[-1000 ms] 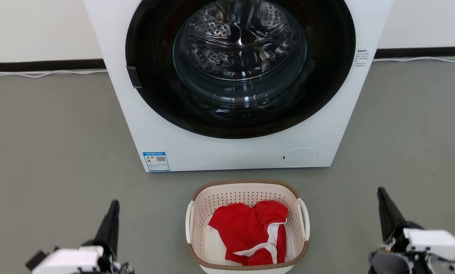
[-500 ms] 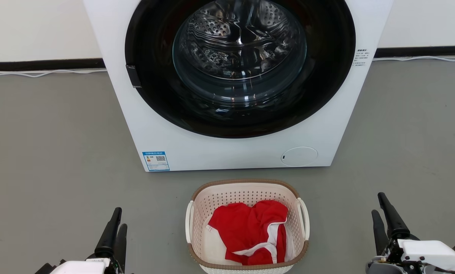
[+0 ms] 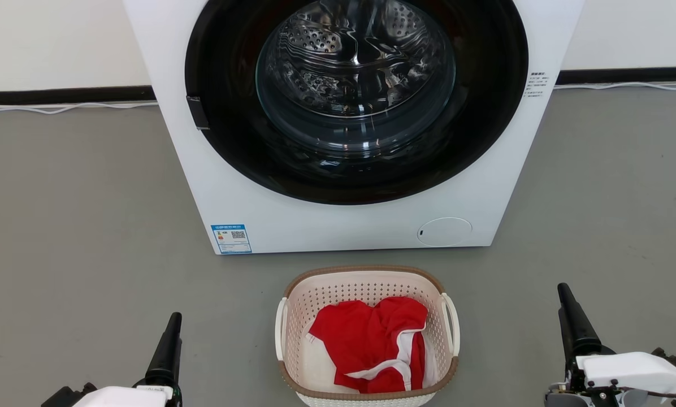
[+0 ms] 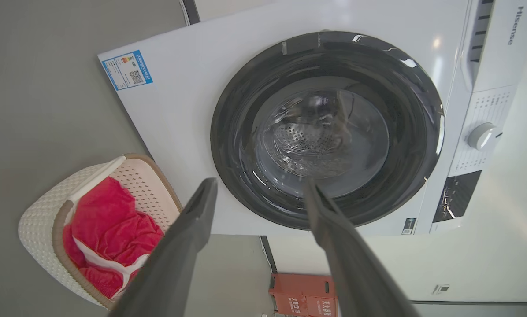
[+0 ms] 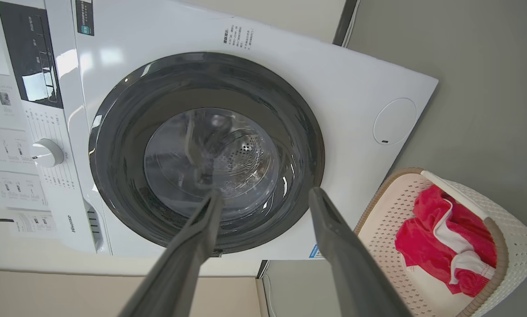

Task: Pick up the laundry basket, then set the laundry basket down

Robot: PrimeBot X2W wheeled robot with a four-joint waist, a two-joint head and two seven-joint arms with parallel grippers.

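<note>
The laundry basket [image 3: 338, 294], cream perforated plastic with a brown rim and white side handles, stands on the grey floor just in front of the washer. A red garment with white trim [image 3: 372, 345] lies inside it. My left gripper [image 3: 174, 319] hovers well to the basket's left, and my right gripper [image 3: 563, 291] well to its right; neither touches it. In the left wrist view the left gripper [image 4: 260, 184] is open and empty, with the basket [image 4: 43, 211] at lower left. The right gripper [image 5: 265, 193] is open and empty too, with the basket [image 5: 514, 229] at lower right.
A white front-loading washer [image 3: 315, 220] with a dark round door stands close behind the basket. A white cable [image 3: 61, 108] runs along the wall's dark baseboard. A red crate [image 4: 303, 295] sits beside the washer. Grey floor lies on both sides of the basket.
Both grippers have sunk a little and turned at the wrist; half a second ago each showed two fingers side by side, now they appear edge-on. The basket has not moved.
</note>
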